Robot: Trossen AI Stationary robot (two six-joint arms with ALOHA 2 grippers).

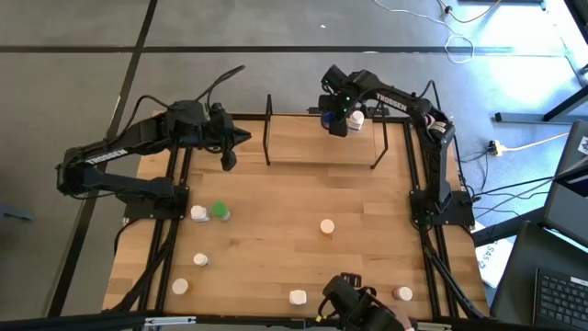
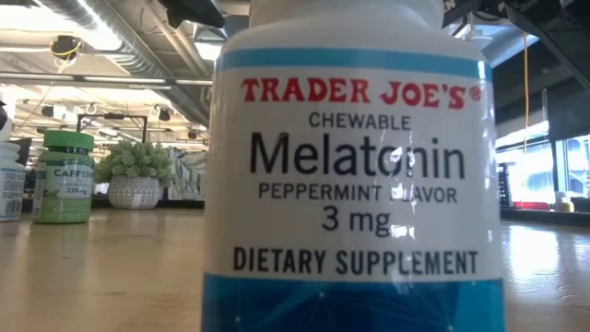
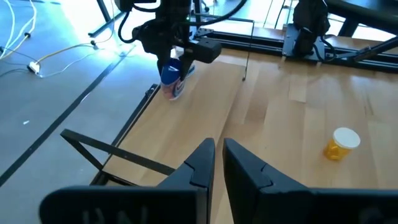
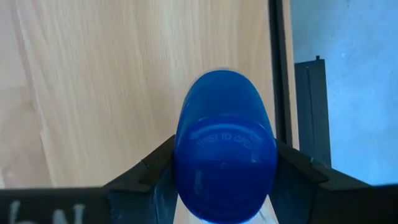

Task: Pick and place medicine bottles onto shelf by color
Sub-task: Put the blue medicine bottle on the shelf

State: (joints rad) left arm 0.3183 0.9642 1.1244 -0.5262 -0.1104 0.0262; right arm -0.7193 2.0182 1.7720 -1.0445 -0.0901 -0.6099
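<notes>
Over shelf [image 1: 322, 138] right end: blue bottle [image 4: 224, 158] was clamped between right gripper [image 1: 336, 118] fingers | left gripper [image 1: 230, 158] was held closed, empty, near shelf's left frame.

High cam looks straight down on the whole table [image 1: 303, 198]. Low cam sits at tabletop level, right up against a melatonin bottle [image 2: 355, 166]. Both wrist cams catch the blue bottle [image 3: 170, 73].

Lab/workshop: ceiling ducts [image 2: 120, 37], floor cables [image 1: 478, 41].
</notes>
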